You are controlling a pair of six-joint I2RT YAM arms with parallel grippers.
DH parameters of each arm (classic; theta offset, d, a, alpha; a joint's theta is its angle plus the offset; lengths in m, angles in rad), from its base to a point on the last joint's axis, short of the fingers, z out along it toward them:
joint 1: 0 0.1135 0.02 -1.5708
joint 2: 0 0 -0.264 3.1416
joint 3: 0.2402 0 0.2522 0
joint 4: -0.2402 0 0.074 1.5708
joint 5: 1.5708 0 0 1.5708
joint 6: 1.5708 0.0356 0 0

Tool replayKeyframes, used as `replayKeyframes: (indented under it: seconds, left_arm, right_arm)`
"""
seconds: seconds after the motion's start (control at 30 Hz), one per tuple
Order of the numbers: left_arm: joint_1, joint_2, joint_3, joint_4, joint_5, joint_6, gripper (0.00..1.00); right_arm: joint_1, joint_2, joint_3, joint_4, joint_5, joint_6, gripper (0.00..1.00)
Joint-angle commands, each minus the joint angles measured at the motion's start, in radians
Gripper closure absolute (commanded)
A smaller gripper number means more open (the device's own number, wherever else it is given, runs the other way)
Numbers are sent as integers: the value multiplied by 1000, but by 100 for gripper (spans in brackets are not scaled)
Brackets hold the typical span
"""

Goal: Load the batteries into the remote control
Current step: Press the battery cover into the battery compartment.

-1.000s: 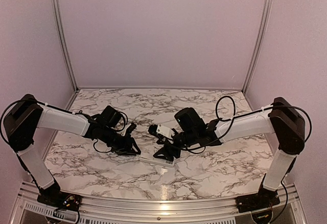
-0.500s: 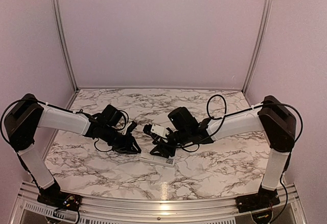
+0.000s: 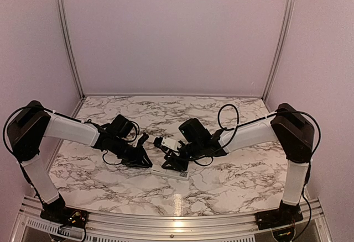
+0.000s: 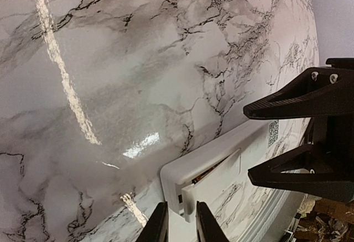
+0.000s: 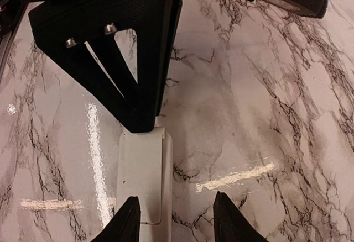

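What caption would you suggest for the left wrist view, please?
Left claw at one end of the remote control, battery cover ajar, on a marble table.

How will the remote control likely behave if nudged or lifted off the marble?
The remote control looks like a stiff, flat bar, so it should not roll or flop. The glossy marble table probably lets it slide or pivot when pushed at one end. Its back cover seems ajar and might pop loose.

Robotics lab test cell, plain pale walls (image 3: 177,32), aluminium frame posts (image 3: 68,43), marble-patterned tabletop (image 3: 166,108), two robot arms (image 3: 69,130)
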Motion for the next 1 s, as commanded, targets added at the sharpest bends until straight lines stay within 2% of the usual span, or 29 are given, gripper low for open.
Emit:
replayKeyframes:
  seconds: [0.0,0.67,0.97]
  left_arm:
    - [-1,23,12,16,-9,15,82]
    - [-19,52,8,16,-11,31,89]
    - [-36,50,-2,15,-22,33,89]
  right_arm:
    - [8,29,36,-13,-3,2,58]
    - [8,57,41,-63,-2,-15,73]
    - [10,48,27,-76,-1,-18,73]
